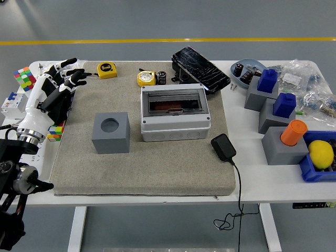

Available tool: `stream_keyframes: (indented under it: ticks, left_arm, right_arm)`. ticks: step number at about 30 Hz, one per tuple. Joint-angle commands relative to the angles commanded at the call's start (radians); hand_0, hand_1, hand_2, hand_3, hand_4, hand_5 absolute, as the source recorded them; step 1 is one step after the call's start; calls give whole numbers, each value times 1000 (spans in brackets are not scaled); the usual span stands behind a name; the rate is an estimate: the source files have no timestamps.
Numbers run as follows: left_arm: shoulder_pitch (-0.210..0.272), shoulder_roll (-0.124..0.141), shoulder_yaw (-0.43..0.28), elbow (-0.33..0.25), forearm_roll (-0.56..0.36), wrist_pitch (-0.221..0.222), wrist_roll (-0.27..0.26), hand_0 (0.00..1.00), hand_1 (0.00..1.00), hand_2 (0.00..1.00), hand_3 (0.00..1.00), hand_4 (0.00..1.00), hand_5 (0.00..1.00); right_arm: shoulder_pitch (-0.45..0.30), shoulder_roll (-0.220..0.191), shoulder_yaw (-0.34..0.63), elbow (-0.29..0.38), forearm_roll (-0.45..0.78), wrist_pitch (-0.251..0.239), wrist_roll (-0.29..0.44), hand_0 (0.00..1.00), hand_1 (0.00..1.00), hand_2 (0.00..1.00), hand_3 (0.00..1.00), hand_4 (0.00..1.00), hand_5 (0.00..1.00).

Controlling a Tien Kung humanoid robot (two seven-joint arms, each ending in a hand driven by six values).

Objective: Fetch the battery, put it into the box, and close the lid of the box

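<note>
While the battery (161, 77) is standing upright at the far edge of the mat (144, 157), just right of the yellow-and-white tape measure (146, 78) & left of the black panel (200, 69), nothing is touching it. You're seeing the box (175, 113) sitting just nearer than it, mid-mat, w/ its smoked lid lying flat over the top; can't tell if it's latched. A grey block w/ a round hole (111, 132) is sitting left of the box, apart from it. A black adapter (223, 147) is lying at the mat's right edge, cable trailing off the worktop (252, 184). Your left hand (55, 86) is hanging over the mat's far-left corner, well apart from the battery, fingers (77, 76) spread & holding nothing, tips pointing toward the yellow tape measure (107, 69). Colour cubes (23, 79) are lying beside that arm. At the right, grey stands w/ blue blocks (269, 80) & an orange cylinder (293, 132) are lining up next to a blue bin w/ a lemon (321, 154).
</note>
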Motion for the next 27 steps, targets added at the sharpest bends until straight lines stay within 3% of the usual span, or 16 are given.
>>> stream_keyframes:
  ticks: [27]
  left_arm:
    - [0, 3, 4, 3, 0, -2, 3, 582, 624, 622, 739, 998, 410]
  right_arm:
    - [1, 0, -9, 0, 3, 1, 1, 740, 704, 708, 698, 998, 548]
